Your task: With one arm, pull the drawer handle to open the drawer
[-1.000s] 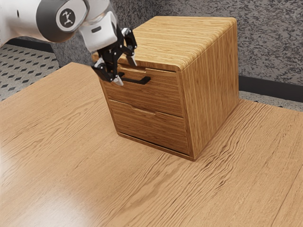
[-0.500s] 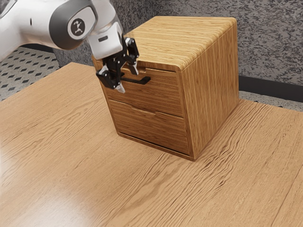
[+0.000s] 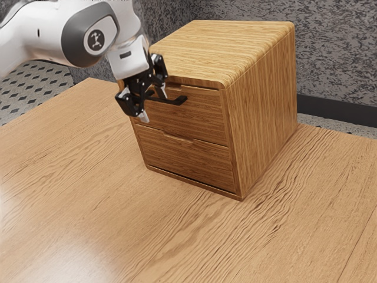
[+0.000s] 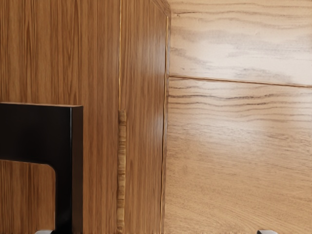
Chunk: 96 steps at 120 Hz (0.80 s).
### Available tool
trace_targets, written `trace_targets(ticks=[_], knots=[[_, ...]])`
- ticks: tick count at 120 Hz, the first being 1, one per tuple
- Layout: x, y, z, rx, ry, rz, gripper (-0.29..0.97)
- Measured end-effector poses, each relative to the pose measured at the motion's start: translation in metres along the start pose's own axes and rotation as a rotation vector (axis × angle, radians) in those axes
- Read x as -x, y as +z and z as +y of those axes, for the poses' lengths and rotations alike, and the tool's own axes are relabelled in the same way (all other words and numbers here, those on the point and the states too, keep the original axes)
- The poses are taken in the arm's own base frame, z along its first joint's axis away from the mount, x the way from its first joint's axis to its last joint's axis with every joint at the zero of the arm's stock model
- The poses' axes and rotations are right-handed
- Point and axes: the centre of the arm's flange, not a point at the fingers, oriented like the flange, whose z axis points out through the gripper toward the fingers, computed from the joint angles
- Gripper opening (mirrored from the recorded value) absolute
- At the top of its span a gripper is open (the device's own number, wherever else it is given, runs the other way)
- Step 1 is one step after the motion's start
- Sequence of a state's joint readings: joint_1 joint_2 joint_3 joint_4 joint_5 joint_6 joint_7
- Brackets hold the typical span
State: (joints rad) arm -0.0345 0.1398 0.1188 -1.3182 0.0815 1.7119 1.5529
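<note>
The arm (image 3: 53, 32) is cut off at the exterior view's left edge. The claw (image 3: 153, 107) is spread wide, its fingers set astride the left end of the black drawer handle (image 3: 174, 101), which is partly hidden by them; whether it is touched cannot be told. The top drawer (image 3: 194, 115) is seen flush in the cabinet (image 3: 259, 100), which is set on the counter (image 3: 118, 224).
</note>
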Motion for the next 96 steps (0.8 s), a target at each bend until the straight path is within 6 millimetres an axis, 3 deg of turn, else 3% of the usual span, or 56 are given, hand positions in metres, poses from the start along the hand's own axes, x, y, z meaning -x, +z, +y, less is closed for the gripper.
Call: trace_targets(ticks=[36,53,96], knots=[[0.003,0.009,0.003,0.02,-0.006,-0.001,0.48],[0.009,0.005,0.005,0.018,-0.014,-0.003,0.42],[0.022,-0.001,0.018,0.032,-0.034,-0.005,0.46]])
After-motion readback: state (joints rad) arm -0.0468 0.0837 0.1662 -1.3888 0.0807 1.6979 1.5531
